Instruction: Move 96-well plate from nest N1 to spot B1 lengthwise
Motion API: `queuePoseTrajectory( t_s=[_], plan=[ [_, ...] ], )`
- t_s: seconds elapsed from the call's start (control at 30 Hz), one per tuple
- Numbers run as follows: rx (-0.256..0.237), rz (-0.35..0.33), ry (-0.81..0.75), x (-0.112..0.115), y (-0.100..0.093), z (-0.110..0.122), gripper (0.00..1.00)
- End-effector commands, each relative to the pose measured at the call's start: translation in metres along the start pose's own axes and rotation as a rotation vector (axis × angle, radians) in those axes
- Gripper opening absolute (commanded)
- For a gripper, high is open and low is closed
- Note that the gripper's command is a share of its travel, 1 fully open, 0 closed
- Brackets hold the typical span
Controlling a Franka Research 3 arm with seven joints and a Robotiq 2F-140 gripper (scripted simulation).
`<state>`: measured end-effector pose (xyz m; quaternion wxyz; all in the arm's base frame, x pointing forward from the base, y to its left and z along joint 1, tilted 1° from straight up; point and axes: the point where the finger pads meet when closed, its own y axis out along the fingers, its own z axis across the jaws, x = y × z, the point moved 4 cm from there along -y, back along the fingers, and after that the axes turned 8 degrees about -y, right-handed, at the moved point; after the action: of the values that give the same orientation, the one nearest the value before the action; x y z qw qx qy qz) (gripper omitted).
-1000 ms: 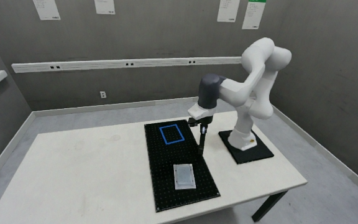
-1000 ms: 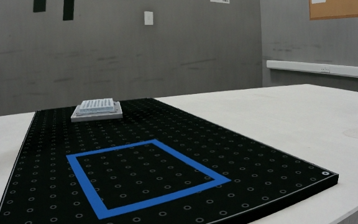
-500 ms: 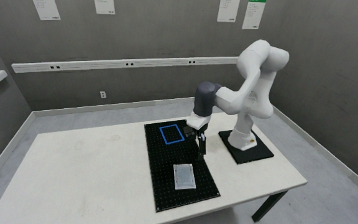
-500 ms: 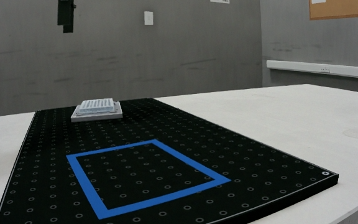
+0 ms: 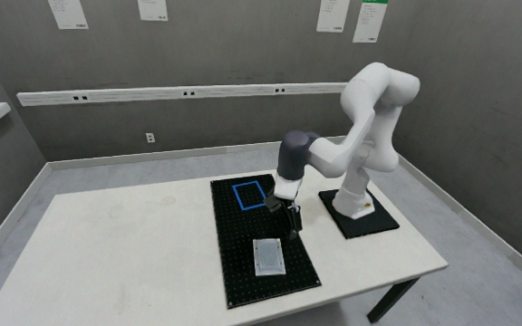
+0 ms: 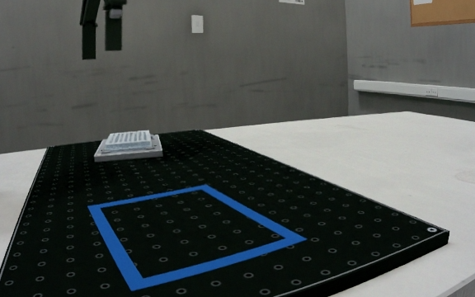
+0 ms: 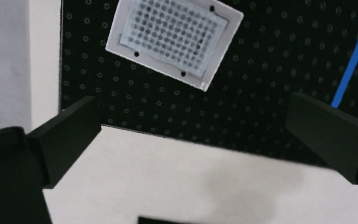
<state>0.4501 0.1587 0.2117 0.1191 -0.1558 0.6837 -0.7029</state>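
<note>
hanging above the black breadboard's (image 5: 238, 272) edge, the gripper (image 5: 285, 219) spreads wide, holding nothing — the 96-well plate (image 5: 268, 255) sits in its nest (image 6: 128, 154).

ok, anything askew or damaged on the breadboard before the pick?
Nothing stands out. The 96-well plate sits flat and square in its nest, and the blue taped outline is intact with nothing inside it. The claw hangs open above the board's edge, holding nothing.

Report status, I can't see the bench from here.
Pincer open, empty, above breadboard edge. 96-well plate seated in nest. Taped outline unoccupied; nothing obstructing.
</note>
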Motion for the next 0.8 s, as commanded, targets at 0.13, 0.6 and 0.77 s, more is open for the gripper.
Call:
queuePoseTrajectory(
  t_s=[0.13, 0.6, 0.77],
  plan=[
    [-0.024, 0.019, -0.322, -0.015, 0.011, 0.0, 1.0],
    [-0.013, 0.031, -0.654, -0.033, 0.041, -0.001, 1.0],
    [-0.008, 0.035, -0.787, -0.039, 0.054, -0.002, 1.0]
  ],
)
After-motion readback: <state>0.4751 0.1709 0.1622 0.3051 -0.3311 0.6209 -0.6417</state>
